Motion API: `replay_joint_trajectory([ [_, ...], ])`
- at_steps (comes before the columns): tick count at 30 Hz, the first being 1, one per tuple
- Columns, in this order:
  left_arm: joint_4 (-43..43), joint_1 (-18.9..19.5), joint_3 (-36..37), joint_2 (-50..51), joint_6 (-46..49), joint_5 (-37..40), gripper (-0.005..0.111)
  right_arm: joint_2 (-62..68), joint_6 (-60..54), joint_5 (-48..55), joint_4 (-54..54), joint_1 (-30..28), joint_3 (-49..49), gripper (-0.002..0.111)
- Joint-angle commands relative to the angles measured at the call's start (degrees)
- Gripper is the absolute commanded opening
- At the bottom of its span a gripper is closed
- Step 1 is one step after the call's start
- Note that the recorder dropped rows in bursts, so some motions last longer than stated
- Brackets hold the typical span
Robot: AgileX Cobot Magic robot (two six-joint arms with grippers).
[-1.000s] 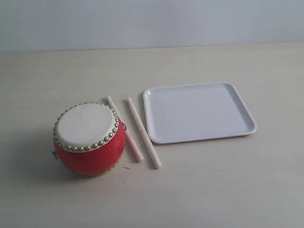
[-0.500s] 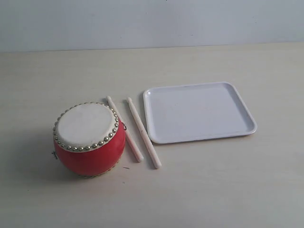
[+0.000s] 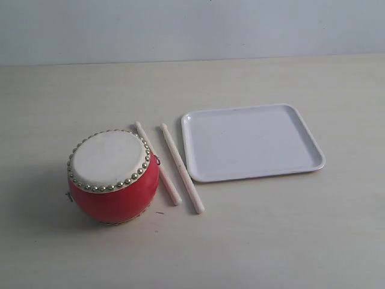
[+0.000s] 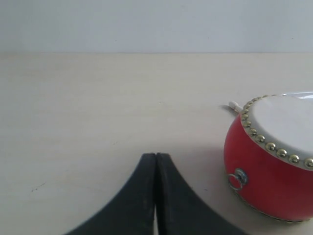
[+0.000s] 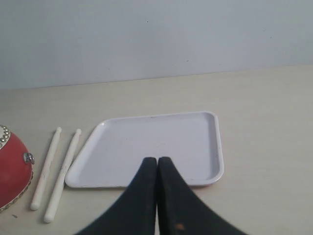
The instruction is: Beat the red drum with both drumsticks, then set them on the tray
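I see the glossy, round-bellied red drum (image 3: 113, 180), with its off-white skin and metal studs, standing at the lower left of the exterior view on the pale beige table (image 3: 271, 241). Just right of it, the two slim cream-white drumsticks (image 3: 182, 170) lie side by side on the table. The flat white rectangular plastic tray (image 3: 252, 141) sits right of centre. The black left gripper (image 4: 155, 157) has its jaws pressed together high over the table, out of the exterior view. The right gripper (image 5: 157, 160) has its jaws together too, and is likewise high and out of that view.
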Motion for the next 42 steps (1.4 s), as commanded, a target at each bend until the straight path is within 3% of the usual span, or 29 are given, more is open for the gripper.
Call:
replay_joint_trajectory([
  [1,0.17,0.06,0.04,-0.33,0.05,-0.38,0.0,-0.34,-0.06,-0.34,0.25,-0.37,0.23,0.0],
  [10,0.52,0.06,0.04,-0.33,6.8,-4.02,0.0,-0.34,-0.06,-0.34,0.25,-0.37,0.23,0.0],
  [17,-22.51,0.06,0.04,-0.33,3.87,-11.13,0.0,-0.34,-0.06,-0.34,0.25,-0.37,0.23,0.0],
  [23,-28.76,0.06,0.04,-0.33,-1.07,-13.5,0.0,-0.34,-0.18,-0.34,0.25,-0.37,0.23,0.0],
  [34,-29.42,0.06,-0.2,-0.33,-5.34,-12.74,0.0,-0.34,-0.18,-0.34,0.25,-0.37,0.23,0.0],
  [42,-30.11,0.06,-8.61,-0.33,-4.48,-7.52,0.0,-0.34,-0.07,-0.34,0.25,-0.37,0.23,0.0],
])
